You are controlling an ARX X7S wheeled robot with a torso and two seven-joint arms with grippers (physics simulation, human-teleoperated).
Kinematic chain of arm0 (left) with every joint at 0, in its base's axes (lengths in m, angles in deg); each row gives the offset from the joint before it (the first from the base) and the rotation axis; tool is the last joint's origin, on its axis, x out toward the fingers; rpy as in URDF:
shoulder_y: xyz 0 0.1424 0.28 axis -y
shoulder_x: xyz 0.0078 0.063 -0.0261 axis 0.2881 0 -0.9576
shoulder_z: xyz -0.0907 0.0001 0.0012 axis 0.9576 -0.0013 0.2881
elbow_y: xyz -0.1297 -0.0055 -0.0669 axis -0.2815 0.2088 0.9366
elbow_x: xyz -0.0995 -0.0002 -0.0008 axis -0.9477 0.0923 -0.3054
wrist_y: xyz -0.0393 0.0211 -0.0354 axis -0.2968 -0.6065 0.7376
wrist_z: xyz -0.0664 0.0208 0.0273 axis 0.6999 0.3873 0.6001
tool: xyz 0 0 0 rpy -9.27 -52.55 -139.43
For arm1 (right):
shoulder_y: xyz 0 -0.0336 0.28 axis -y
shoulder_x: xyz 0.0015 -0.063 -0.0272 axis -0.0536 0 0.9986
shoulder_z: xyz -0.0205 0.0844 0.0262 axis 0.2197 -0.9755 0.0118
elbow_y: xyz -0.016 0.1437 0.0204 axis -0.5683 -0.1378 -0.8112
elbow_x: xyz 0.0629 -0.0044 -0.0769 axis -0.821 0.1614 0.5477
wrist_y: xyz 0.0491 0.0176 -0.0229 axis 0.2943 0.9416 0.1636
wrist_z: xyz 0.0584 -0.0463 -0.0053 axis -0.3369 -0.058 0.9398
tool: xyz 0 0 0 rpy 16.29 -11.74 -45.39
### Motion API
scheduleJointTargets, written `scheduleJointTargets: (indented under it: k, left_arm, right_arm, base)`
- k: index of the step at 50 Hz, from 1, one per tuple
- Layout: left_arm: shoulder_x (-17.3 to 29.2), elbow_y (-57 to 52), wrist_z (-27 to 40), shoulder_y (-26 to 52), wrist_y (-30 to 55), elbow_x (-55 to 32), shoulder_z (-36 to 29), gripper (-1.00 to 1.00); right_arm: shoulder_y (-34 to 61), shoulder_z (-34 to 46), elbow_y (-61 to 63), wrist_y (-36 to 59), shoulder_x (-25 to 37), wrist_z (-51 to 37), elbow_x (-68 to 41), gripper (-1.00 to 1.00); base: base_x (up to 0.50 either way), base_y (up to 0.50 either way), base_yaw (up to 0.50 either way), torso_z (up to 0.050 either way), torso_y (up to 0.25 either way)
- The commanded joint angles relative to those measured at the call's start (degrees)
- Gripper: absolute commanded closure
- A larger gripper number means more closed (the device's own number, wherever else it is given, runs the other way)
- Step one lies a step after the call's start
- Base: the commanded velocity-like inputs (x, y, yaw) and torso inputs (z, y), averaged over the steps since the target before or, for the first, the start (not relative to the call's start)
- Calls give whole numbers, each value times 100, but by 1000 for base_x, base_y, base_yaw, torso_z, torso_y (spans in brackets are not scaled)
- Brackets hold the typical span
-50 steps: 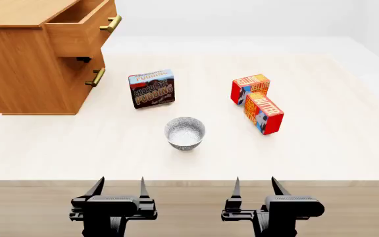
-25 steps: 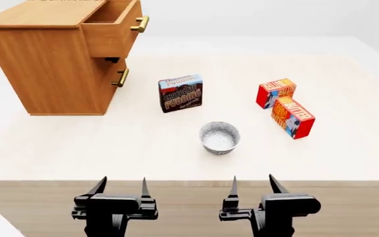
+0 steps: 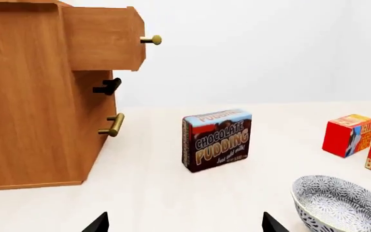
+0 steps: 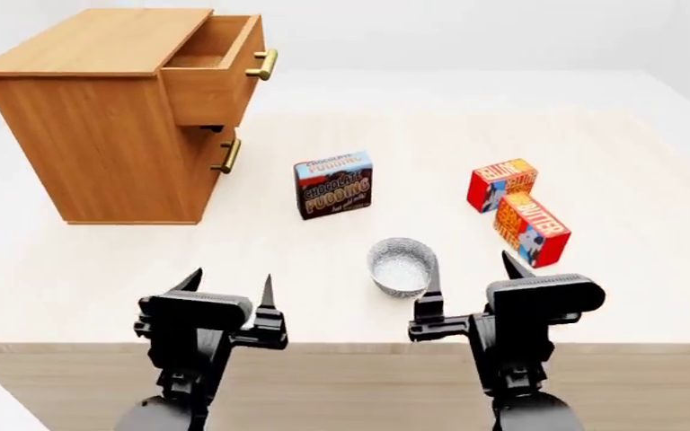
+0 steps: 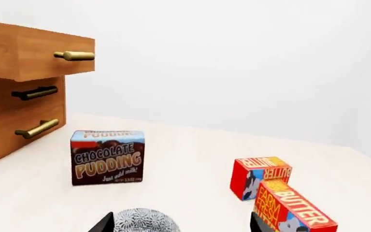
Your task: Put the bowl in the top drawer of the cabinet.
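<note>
Since a second earlier both arms had advanced over the surface (image 4: 632, 180) and the head view had shifted, so the cabinet (image 4: 93, 153) sat more fully in frame.

In the head view, the bowl (image 4: 402, 266) rested upright on the surface, just ahead of the right hand (image 4: 470, 275), whose fingers stood wide apart and empty. The left hand (image 4: 227, 287) was likewise spread and held nothing. The top drawer (image 4: 216, 65) was pulled out.

In the left wrist view, the bowl (image 3: 343, 205) lay well apart from the cabinet (image 3: 31, 96), with the pudding box (image 3: 218, 139) between them.

In the right wrist view, the bowl (image 5: 143, 221) sat just below the fingertips, with butter boxes (image 5: 282, 193) nearby. A finger landing on the rim could probably tip or skid the bowl, and carrying it toward the drawer might clip the pudding box (image 5: 107, 156).
</note>
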Motion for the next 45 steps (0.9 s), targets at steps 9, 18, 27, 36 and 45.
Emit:
scheduleJointTargets:
  k: [9, 18, 27, 36, 45]
  left_arm:
    - [364, -807, -51, 1946, 2304, -474, -70, -100]
    - [406, -1018, -64, 3207, 3804, -918, 64, -100]
    - [234, 298, 18, 4810, 4266, -889, 49, -100]
    - [205, 1363, -23, 6088, 4712, -934, 63, -100]
    - [213, 1999, -64, 6995, 4859, -834, -151, -100]
  right_arm:
    - [2195, 512, 806, 2634, 515, 548, 24, -100]
    - [3084, 313, 1103, 3508, 694, 1017, -325, -100]
    - [4326, 229, 1046, 4532, 736, 1067, -397, -100]
    - [5144, 90, 593, 4873, 709, 1197, -521, -100]
    - [5412, 334, 150, 4865, 814, 1241, -465, -100]
  base:
    - [0, 0, 0, 50, 0]
    - [0, 0, 0, 50, 0]
    - [0, 0, 0, 50, 0]
    - [0, 0, 0, 50, 0]
    - [0, 0, 0, 44, 0]
